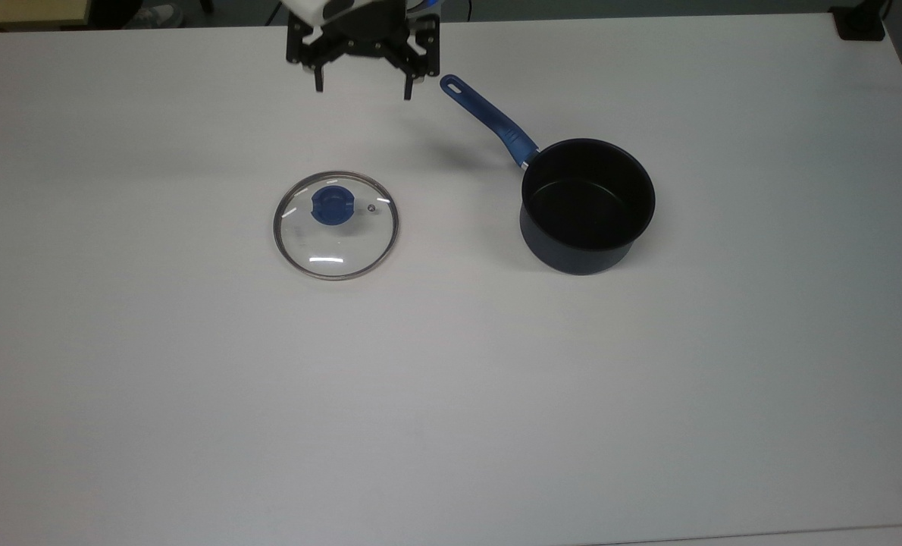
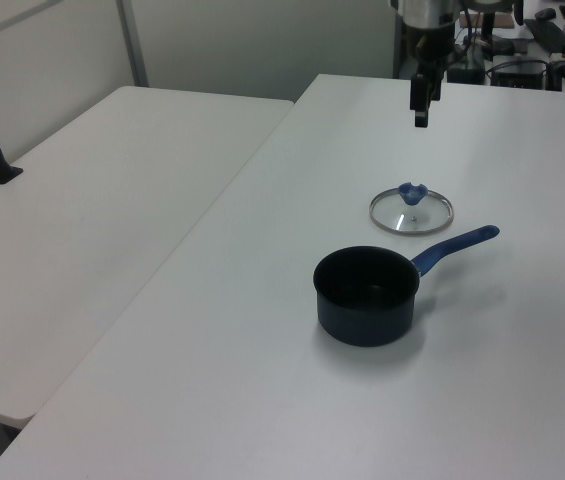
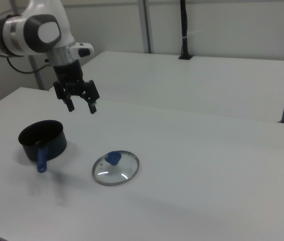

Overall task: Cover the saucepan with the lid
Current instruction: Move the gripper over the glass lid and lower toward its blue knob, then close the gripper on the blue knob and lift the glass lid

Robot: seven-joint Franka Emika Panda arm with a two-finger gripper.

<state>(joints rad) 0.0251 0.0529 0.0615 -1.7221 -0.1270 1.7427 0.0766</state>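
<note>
Top view: lid (image 1: 336, 224) flat on white table (image 1: 451, 379), knob up, well apart from saucepan (image 1: 587, 205) at the top view's right. Saucepan upright, uncovered, black interior visible, blue handle (image 1: 489, 119) angled toward the top view's upper left, hole at the far end. Gripper (image 1: 361, 89) at the top edge, fingers spread wide, nothing between them, handle end just off to the top view's right of it. Not touching lid or pan.

Left view: gripper (image 2: 421, 115) hanging in the air above the table, beyond the lid (image 2: 411, 211); saucepan (image 2: 367, 295) nearer the camera, handle pointing to the left view's right, close to the lid rim but not touching.

Right view: white arm (image 3: 36, 30) coming in from the right view's left, gripper (image 3: 80, 106) pointing down, fingers apart, empty. Saucepan (image 3: 42, 140) below it at the right view's left, lid (image 3: 115, 167) to the right view's right of the pan. Second white table (image 3: 197, 80) behind.
</note>
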